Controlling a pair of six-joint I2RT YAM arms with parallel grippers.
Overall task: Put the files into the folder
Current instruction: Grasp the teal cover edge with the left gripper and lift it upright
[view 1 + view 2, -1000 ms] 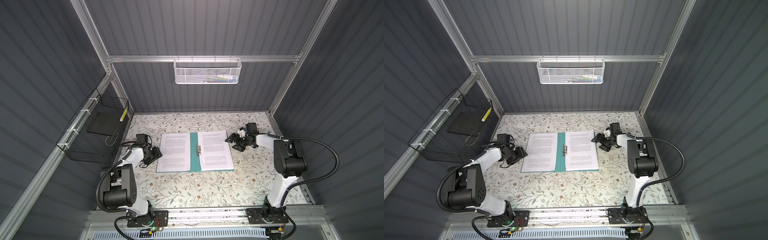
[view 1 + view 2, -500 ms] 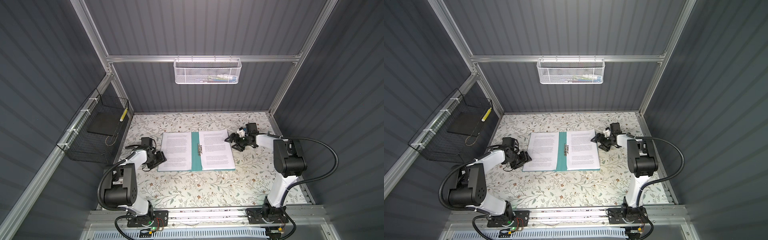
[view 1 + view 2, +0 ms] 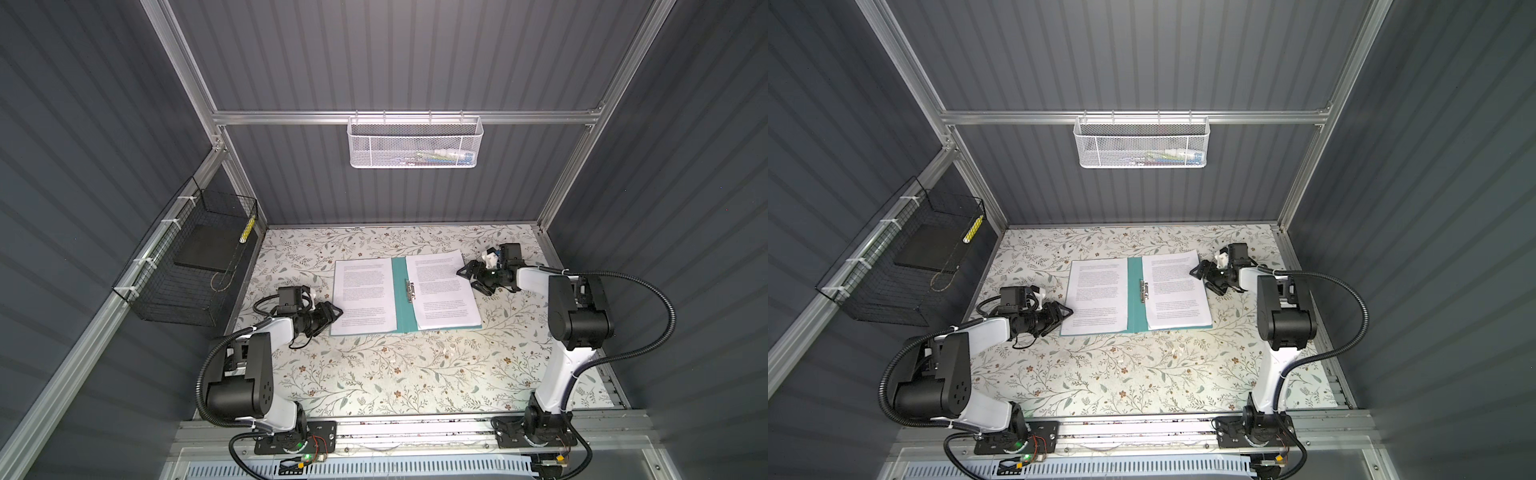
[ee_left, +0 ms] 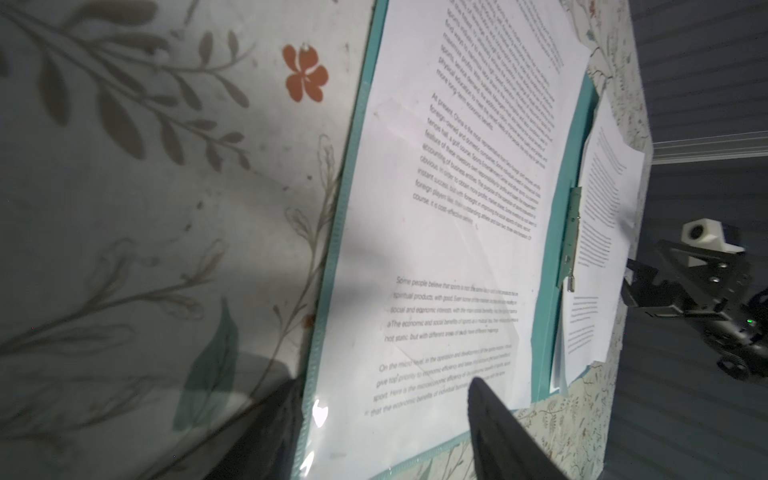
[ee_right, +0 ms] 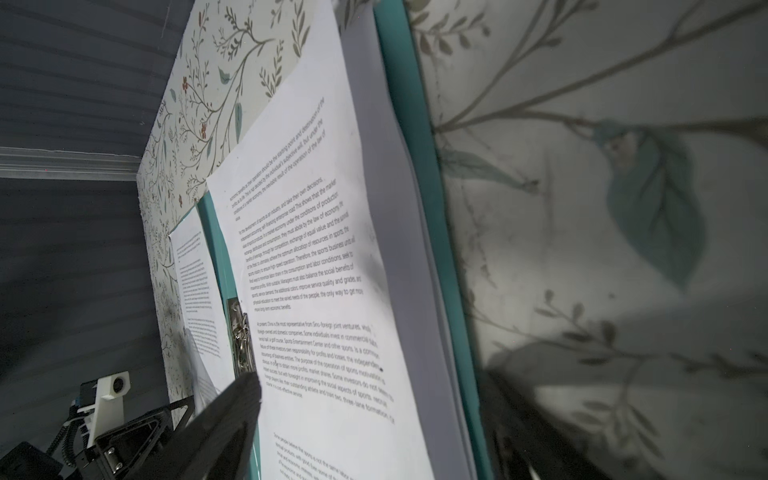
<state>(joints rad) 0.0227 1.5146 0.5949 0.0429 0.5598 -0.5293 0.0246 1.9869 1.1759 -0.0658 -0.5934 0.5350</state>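
— Moved: the left gripper (image 3: 334,312) slid toward the table's (image 3: 395,374) middle, at the one folder's (image 3: 400,299) left side, jaws apart.
— And the files (image 3: 363,291)?
— Two piles, one on each open cover, mid-table. The right gripper (image 3: 467,276) gapes at the folder's far right corner.

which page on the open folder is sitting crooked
The page on the right cover, by the right gripper: it is skewed, its far corner past the folder. The left page lies square.

Arms low; left gripper (image 3: 336,315), right gripper (image 3: 468,280) jaws apparently apart.
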